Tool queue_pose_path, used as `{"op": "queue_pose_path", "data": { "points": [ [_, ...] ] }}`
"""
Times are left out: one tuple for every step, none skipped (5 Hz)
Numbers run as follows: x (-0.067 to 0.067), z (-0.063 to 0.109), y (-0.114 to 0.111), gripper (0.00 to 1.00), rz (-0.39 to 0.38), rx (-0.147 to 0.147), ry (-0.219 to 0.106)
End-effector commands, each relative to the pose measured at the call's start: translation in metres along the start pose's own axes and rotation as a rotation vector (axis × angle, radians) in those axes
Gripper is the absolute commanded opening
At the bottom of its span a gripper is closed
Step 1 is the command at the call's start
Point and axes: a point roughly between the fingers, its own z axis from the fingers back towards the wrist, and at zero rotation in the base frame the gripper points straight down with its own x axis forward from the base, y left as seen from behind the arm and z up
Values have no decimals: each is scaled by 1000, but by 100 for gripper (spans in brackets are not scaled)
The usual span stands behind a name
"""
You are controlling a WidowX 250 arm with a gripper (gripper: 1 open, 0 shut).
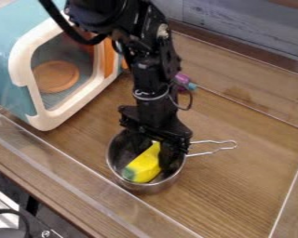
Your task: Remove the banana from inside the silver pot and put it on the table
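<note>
My view of the brown wood-grain desk (245, 177) is moderately bright, with soft light and a pale sheen on the wood toward the near left. I get small bright glints on the round shiny metal saucepan (129, 178), while its inside falls into shadow. The black robot arm (145, 56) reads so dark that I lose much of its detail. My picture is small and slightly soft, with fine edges blurred together.
</note>
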Motion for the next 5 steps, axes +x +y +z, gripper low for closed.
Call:
{"op": "queue_pose_path", "data": {
  "points": [
    [-2,9,-3,0,30,-6,-42],
    [-2,14,-10,0,50,-9,-40],
    [-2,19,-15,0,70,-12,-38],
    [-1,32,-19,0,115,-15,-39],
    [2,45,-21,0,160,-17,-50]
  ]
}}
